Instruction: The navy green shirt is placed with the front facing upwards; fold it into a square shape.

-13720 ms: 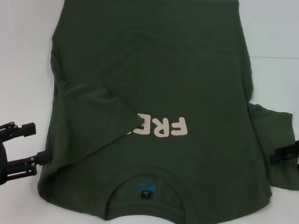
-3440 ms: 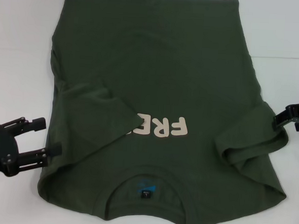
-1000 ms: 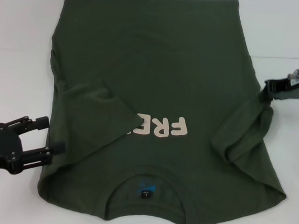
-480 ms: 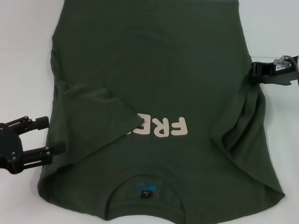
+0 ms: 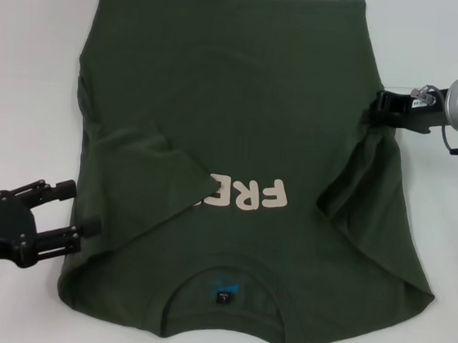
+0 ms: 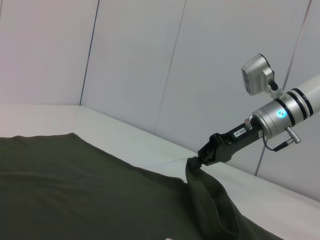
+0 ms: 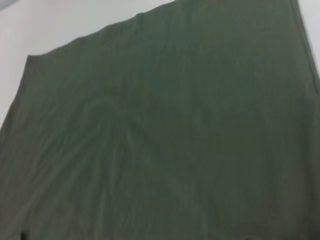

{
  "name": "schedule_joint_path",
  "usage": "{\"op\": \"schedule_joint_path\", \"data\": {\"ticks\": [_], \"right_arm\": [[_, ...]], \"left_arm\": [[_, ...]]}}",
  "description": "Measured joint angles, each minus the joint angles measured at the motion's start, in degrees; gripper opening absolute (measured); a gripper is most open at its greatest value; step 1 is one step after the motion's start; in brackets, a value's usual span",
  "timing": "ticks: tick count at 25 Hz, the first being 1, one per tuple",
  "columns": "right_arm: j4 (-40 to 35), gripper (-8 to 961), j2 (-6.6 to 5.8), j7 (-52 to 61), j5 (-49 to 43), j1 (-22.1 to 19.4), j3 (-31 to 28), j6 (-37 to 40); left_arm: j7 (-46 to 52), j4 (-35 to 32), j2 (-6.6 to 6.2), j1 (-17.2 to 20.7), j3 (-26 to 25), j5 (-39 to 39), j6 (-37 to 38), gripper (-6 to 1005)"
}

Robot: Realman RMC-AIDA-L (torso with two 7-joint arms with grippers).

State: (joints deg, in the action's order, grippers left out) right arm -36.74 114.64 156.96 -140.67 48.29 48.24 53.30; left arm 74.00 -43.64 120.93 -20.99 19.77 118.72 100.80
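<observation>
The navy green shirt (image 5: 241,102) lies flat on the white table, collar (image 5: 225,264) nearest me and cream lettering (image 5: 251,195) on its chest. Its left sleeve (image 5: 143,174) is folded in over the body. My right gripper (image 5: 378,107) is shut on the right sleeve (image 5: 364,180), holding it lifted above the shirt's right edge; the left wrist view shows this right gripper (image 6: 200,159) pinching the raised cloth (image 6: 205,192). My left gripper (image 5: 75,206) stands open beside the shirt's near left edge, holding nothing. Shirt fabric (image 7: 165,130) fills the right wrist view.
The white table (image 5: 33,74) extends left and right of the shirt. White wall panels (image 6: 150,70) stand behind the table in the left wrist view.
My right gripper has carried the sleeve up and inward toward the shirt's body, from low beside the right edge to above it. The left gripper has stayed nearly still.
</observation>
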Motion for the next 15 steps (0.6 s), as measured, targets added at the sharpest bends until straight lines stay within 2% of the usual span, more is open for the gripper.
{"op": "schedule_joint_path", "data": {"ticks": [9, 15], "right_arm": [[0.58, 35, 0.13, -2.91, 6.27, -1.42, -0.06, -1.28], [0.84, 260, -0.19, -7.35, 15.04, -3.5, -0.09, -1.64]], "left_arm": [[0.0, 0.05, 0.0, 0.21, 0.0, 0.03, 0.01, 833], [0.0, 0.04, 0.06, 0.25, 0.0, 0.03, 0.01, 832]]}}
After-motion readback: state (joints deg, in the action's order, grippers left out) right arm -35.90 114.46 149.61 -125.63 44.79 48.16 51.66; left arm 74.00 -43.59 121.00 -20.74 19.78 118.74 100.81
